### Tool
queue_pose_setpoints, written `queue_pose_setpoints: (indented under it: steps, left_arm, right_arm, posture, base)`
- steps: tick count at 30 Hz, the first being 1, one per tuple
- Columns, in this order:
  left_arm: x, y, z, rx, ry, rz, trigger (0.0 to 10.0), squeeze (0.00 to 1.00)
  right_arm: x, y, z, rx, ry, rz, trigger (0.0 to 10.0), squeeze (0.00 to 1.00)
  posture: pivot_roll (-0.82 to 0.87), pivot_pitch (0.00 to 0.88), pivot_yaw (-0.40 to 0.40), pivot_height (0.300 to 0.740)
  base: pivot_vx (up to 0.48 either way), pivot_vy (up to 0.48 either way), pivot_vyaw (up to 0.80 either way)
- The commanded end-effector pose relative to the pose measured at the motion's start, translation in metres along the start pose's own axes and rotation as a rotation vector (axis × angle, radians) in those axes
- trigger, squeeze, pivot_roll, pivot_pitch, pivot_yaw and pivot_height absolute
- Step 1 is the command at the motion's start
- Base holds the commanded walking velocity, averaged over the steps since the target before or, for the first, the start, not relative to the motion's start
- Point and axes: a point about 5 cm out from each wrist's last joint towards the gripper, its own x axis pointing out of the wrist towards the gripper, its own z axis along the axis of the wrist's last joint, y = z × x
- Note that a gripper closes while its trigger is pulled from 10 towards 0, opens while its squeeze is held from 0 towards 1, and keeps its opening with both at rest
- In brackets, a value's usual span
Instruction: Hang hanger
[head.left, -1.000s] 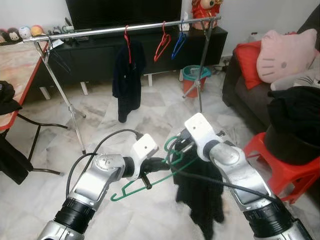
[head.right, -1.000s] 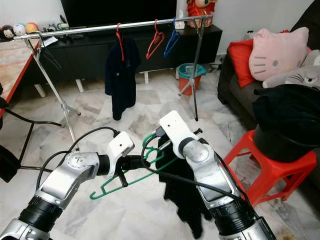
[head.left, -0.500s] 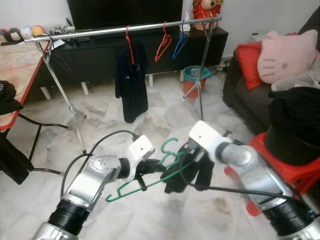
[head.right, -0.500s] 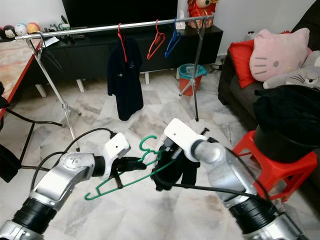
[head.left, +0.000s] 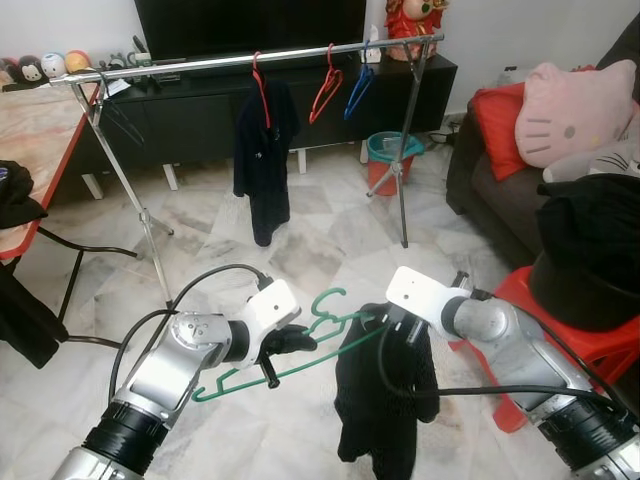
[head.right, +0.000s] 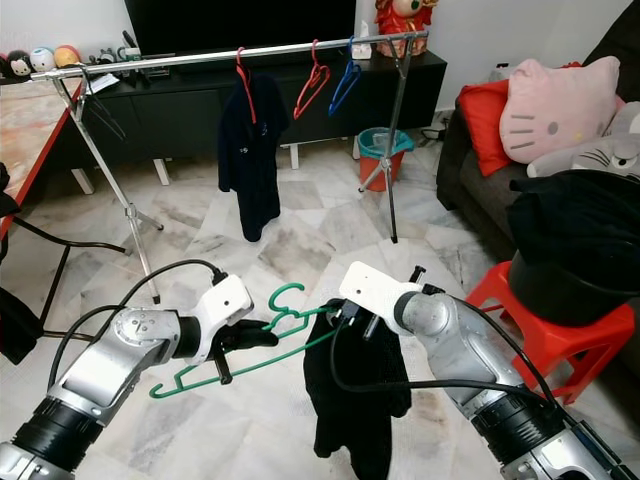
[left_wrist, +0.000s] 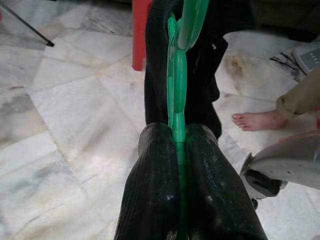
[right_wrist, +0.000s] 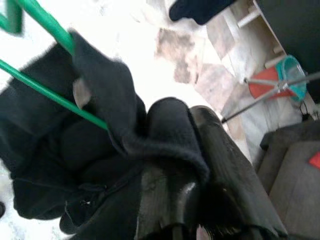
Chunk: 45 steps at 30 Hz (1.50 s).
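Since half a second ago, the black garment (head.left: 385, 400) has dropped from a bunch at the right gripper (head.left: 395, 325) to hang full length at lower centre of the left eye view, one end of the green hanger (head.left: 290, 350) threaded into it. Judged from this, dressing the hanger is under way, not complete; hanging has not begun.

The hanger is thin, rigid moulded plastic with a curled hook. The left gripper (left_wrist: 176, 145) is clamped tight on its bar. The right gripper pinches a fold of the soft, matte garment.

Farther off, at upper centre, the metal rail (head.left: 200, 63) carries a dark garment (head.left: 262, 150), a red hanger (head.left: 323, 85) and a blue hanger (head.left: 358, 88). Glossy marble floor (head.left: 320, 225) lies below.
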Motion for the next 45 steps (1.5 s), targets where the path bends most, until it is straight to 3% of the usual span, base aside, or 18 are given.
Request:
queue_pose_setpoints:
  steps: [1,7,11,18,39,45]
  left_arm:
    - [0.000,-0.004,0.007,0.024,-0.037,-0.033,10.0,0.00]
    - [-0.001,-0.010,0.006,0.036,-0.037,-0.078,10.0,0.00]
    - [0.000,0.000,-0.002,0.065,0.023,0.006,10.0,0.00]
    - [0.000,0.009,-0.010,0.102,0.071,0.087,10.0,0.00]
    - [0.002,-0.011,-0.004,0.123,-0.019,-0.079,10.0,0.00]
    - [0.004,-0.013,0.001,0.126,-0.052,-0.088,10.0,0.00]
  right_arm:
    - [0.001,0.001,0.005,-0.001,-0.037,0.027,10.0,0.00]
    - [0.002,-0.003,-0.003,-0.052,-0.047,0.044,10.0,0.00]
    - [0.001,-0.012,-0.013,-0.083,0.017,0.010,10.0,0.00]
    - [0.004,-0.009,-0.018,-0.095,0.026,0.019,10.0,0.00]
    - [0.011,-0.012,-0.024,-0.103,0.013,0.016,10.0,0.00]
    - [0.011,-0.009,-0.004,-0.093,-0.111,0.051,10.0,0.00]
  posture:
    - [0.08,0.000,-0.001,0.740]
    - [0.09,0.000,0.000,0.740]
    - [0.08,0.000,0.001,0.740]
    - [0.08,0.000,0.002,0.740]
    - [0.09,0.000,0.001,0.740]
    - [0.09,0.000,0.000,0.740]
  base:
    - [0.000,0.000,0.00]
    - [0.000,0.000,0.00]
    - [0.000,0.000,0.00]
    - [0.000,0.000,0.00]
    - [0.000,0.000,0.00]
    - [0.000,0.000,0.00]
